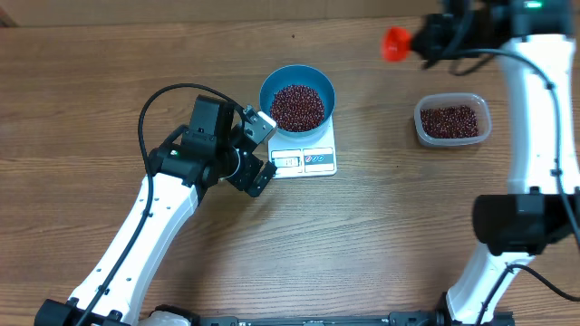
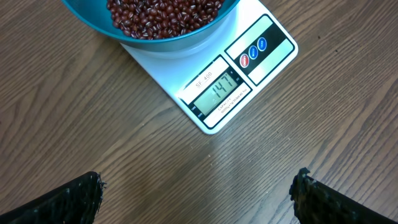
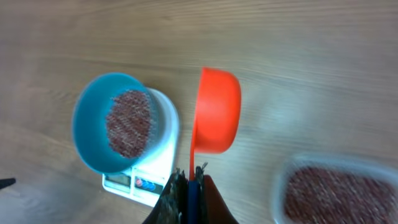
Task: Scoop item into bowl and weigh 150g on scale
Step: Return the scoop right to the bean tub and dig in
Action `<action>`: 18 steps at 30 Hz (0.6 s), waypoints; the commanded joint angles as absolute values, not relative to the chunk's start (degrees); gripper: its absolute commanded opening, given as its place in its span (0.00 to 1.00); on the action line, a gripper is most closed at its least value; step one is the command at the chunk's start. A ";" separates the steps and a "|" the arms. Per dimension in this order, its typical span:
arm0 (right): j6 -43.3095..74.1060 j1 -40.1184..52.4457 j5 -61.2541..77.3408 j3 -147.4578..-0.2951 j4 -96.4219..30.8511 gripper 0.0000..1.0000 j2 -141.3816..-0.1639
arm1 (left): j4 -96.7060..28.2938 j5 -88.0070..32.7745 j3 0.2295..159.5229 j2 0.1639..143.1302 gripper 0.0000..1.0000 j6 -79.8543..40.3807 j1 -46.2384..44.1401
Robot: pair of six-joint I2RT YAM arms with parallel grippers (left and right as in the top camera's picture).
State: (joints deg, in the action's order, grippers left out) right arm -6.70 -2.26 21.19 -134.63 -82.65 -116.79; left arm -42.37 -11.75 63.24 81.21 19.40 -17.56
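The blue bowl [image 1: 265, 91] of beans [image 1: 297, 107] sits on the white scale [image 1: 304, 160] at upper centre so its load registers; the display [image 2: 217, 93] reads 147, just short of target. The left end effector [image 1: 261, 150], wide open and empty, hovers at the scale's lower left, probably keeping that display in its camera. The right end effector [image 1: 424, 41], closed on the handle of an orange scoop [image 1: 393, 43] at upper right, hangs near the tub [image 1: 420, 122], likely for a small top-up.

Orange scoop [image 3: 217, 112] clamped in right gripper [image 3: 193, 178], bowl [image 3: 83, 134] apparently atop scale [image 3: 163, 158]
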 commanded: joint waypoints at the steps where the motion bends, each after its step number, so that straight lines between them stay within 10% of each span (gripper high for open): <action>1: -5.80 -9.98 20.69 -136.18 -86.85 0.04 -115.00 | -42.26 -11.97 63.09 80.01 1.00 18.83 -17.28; 18: -6.24 -16.51 7.55 -126.63 -93.71 0.04 -117.80 | -42.26 -11.99 63.09 80.01 0.99 18.83 -17.28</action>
State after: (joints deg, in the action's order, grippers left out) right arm -6.02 -16.49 8.32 -128.44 -94.48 -116.84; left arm -42.37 -11.75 63.24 81.21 19.40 -17.56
